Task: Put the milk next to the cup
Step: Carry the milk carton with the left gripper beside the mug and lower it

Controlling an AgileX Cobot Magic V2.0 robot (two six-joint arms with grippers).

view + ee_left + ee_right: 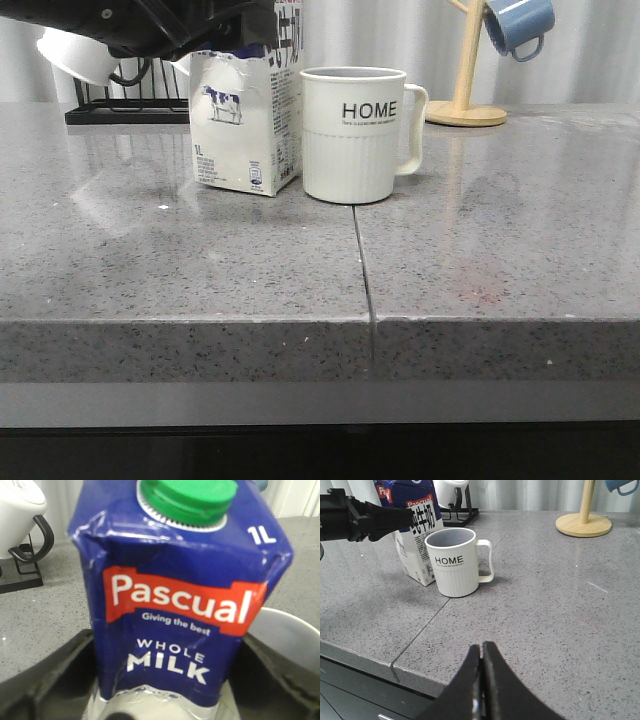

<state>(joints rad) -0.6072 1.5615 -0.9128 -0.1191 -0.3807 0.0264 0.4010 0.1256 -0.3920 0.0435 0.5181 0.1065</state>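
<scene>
Milk (180,605): blue top w/ red band, green cap (187,500); cup (352,133): cream, ribbed, black "HOME"; grey speckled counter (480,250).

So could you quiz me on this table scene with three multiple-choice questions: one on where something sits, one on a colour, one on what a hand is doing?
1. Where does the milk stand relative to the cup in the front view?
A. To its left
B. To its right
C. Inside it

2. What colour is the milk's screw cap?
A. Red
B. Green
C. Yellow

3. How is the right hand?
A. Wide open
B. Shut on the cup
C. Shut, holding nothing

Answers:
1 A, the carton stands just left of the HOME mug.
2 B, the left wrist view shows a green cap on the blue top.
3 C, its fingers meet over bare counter, well away from the cup.
</scene>
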